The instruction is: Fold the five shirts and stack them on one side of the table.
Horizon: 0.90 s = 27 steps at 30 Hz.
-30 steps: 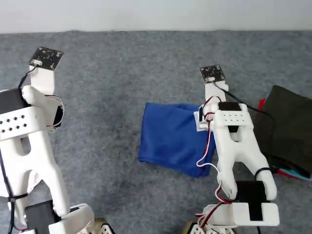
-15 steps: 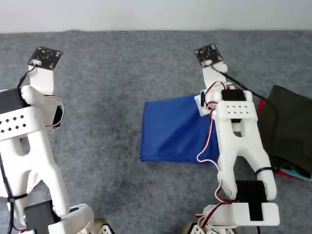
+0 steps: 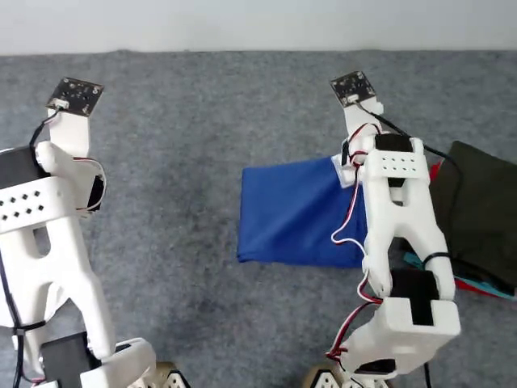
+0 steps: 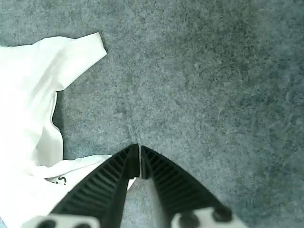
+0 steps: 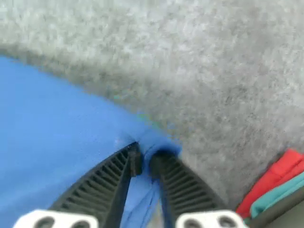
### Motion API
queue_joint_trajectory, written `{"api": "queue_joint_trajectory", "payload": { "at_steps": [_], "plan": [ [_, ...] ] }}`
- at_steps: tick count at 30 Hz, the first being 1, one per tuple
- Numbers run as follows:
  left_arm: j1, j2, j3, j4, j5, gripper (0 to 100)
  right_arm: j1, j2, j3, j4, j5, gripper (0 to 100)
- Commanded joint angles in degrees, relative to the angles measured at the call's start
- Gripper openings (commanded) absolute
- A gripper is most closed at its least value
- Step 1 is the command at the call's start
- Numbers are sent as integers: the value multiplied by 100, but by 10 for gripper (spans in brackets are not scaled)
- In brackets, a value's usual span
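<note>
Jaws of the right gripper (image 5: 145,159) are opening slightly at the edge of the blue shirt (image 3: 295,214), which is lying toward the right edge of the table (image 3: 202,105). Left gripper (image 4: 140,154) jaws are pressing together.

The left hand (image 4: 140,153) is hanging over the grey table (image 4: 213,85), its two black ribbed fingers (image 4: 109,183) pressing together at the tips. A crumpled white shirt (image 4: 28,109) is lying on the table. The hand is sitting just beside the shirt, with one finger overlapping the shirt's near edge. The shirt's sleeve (image 4: 78,50) is lying flat, pointing away from the rest of the shirt.
</note>
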Motion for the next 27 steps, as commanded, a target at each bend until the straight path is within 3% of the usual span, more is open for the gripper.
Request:
{"api": "queue_joint_trajectory", "payload": {
  "at_steps": [1, 8, 13, 16, 21, 27],
  "plan": [
    [-35, -255, -13, 35, -44, 14, 40, -295, -589, 752, -88, 218],
    [-9, -229, -13, 26, -26, 14, -365, -655, -1196, 1921, -765, 222],
    [-9, -255, -13, 26, -26, 14, -1051, -629, -1055, 2281, -721, 7],
    [-26, -264, -13, 62, -26, 14, -1103, -497, -738, 2264, -721, 35],
    [-44, -264, -13, 70, -26, 14, -655, -154, -237, 2264, -712, 10],
    [-26, -264, -13, 70, -26, 14, 259, 180, 97, 2290, -79, 10]
  ]
}}
